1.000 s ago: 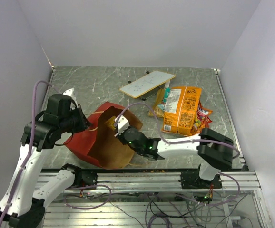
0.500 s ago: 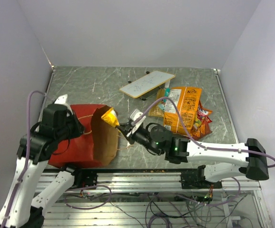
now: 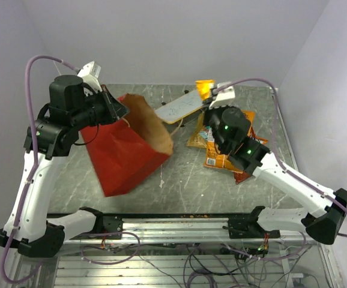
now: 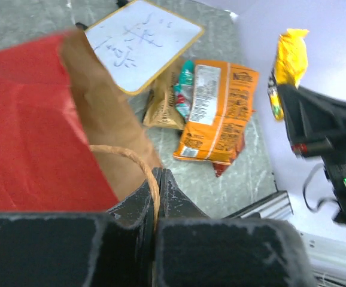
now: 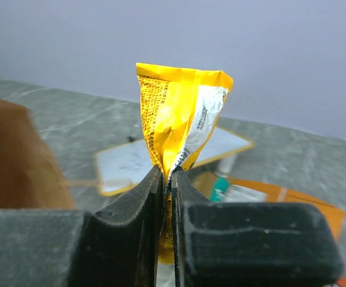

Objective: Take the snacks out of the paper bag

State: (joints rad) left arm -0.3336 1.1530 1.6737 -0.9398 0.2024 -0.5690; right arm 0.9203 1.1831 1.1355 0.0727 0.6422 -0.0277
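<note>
The red paper bag hangs in the air, brown mouth tilted up to the right. My left gripper is shut on its string handle at the rim. My right gripper is shut on a yellow snack packet, held high over the far middle of the table; the packet stands up between the fingers in the right wrist view. A large orange chip bag lies on the table right of centre with a gold-brown packet, a teal packet and red packets around it.
A flat white board with tan edges lies at the far middle, under my right gripper. The aluminium rail runs along the near edge. Grey walls close in the left, back and right sides.
My left gripper has lifted the paper bag off the table and swung it up. My right gripper has carried the yellow packet out of the bag, up and to the far right.
</note>
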